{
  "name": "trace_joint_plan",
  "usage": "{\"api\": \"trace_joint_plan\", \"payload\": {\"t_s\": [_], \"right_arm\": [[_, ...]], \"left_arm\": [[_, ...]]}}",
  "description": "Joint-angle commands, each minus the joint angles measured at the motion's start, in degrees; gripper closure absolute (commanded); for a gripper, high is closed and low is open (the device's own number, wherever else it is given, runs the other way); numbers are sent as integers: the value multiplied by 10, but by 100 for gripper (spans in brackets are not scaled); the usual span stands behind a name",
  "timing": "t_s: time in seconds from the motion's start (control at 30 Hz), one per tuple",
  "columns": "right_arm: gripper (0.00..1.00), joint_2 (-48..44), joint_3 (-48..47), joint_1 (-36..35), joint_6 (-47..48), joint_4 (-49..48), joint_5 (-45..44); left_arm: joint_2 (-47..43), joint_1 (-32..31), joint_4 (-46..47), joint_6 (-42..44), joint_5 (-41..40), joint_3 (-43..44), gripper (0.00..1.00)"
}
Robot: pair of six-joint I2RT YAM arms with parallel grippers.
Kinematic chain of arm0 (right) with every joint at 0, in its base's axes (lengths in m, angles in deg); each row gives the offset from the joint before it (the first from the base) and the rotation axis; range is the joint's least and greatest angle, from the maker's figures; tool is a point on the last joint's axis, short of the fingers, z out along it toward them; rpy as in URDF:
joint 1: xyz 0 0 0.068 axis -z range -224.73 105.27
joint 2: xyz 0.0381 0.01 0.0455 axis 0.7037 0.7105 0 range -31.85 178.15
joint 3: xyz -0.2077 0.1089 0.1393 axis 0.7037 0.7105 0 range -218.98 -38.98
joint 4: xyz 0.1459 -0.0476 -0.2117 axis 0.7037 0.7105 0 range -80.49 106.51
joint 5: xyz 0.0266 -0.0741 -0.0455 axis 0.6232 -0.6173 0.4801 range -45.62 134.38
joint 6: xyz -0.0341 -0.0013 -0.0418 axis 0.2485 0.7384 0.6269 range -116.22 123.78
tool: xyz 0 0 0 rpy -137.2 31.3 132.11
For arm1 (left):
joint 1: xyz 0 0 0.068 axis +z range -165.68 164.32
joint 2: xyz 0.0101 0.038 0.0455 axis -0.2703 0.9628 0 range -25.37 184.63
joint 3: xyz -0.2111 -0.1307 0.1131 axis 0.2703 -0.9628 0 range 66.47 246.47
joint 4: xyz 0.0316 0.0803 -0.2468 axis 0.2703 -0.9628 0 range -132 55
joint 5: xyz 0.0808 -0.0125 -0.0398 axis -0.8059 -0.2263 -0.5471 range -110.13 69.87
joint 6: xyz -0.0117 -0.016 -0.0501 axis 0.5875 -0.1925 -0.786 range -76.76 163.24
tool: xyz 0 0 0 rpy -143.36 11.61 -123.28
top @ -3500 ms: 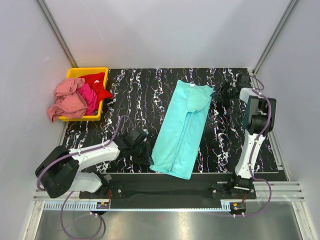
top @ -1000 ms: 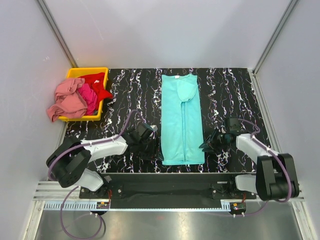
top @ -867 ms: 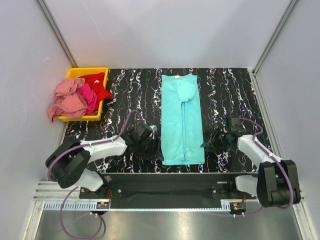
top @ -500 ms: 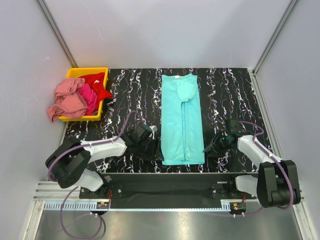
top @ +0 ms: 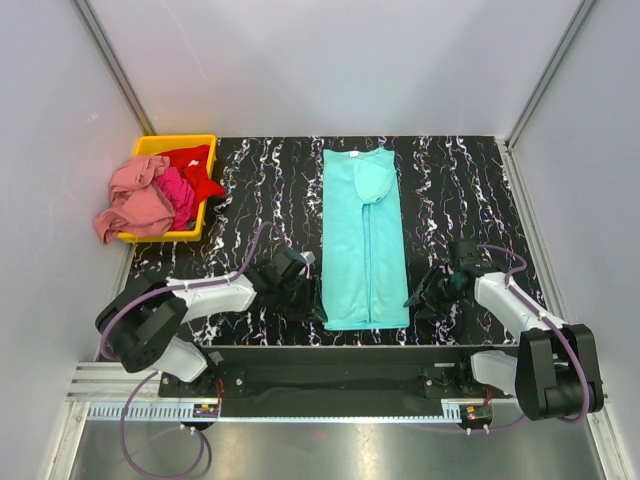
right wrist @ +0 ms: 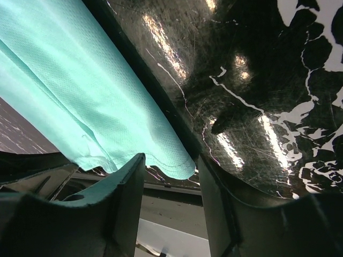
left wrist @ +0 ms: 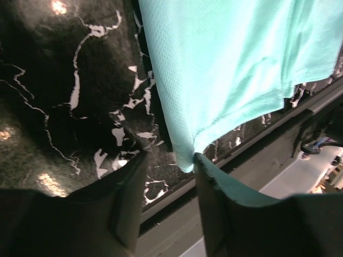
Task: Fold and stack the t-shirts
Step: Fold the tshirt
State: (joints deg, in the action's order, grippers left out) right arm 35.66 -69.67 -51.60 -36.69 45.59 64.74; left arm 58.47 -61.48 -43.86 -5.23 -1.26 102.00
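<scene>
A folded t-shirt [top: 362, 240] lies lengthwise down the middle of the tabletop [top: 270, 190], collar end at the far side. At the far left corner stands a bin [top: 152, 143], with a heap of other t-shirts [top: 150, 195] in it and spilling over its left rim. The left fingers [left wrist: 128, 198] flank the shirt's near left corner, the right fingers [right wrist: 126, 203] its near right corner.
</scene>
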Motion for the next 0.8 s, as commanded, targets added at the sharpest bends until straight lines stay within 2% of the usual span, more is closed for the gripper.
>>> {"api": "trace_joint_plan", "payload": {"t_s": [0.0,0.07,0.1,0.2,0.3,0.77], "right_arm": [[48,-1,-4,-9,-9,4,-12],[48,7,-7,-13,-11,2,-11],[48,10,-9,-15,-13,2,-11],[48,9,-10,-26,-16,10,-21],[48,2,-9,-38,-21,28,-43],[55,-15,-1,-64,-47,21,-58]], "left_arm": [[19,-3,-4,6,-6,-7,60],[19,-3,-6,7,-4,-4,69],[20,-3,-9,6,-3,-2,77],[18,-3,-15,7,-2,2,91],[13,-3,-18,5,-2,1,100],[-2,-3,-42,11,-14,8,100]]}}
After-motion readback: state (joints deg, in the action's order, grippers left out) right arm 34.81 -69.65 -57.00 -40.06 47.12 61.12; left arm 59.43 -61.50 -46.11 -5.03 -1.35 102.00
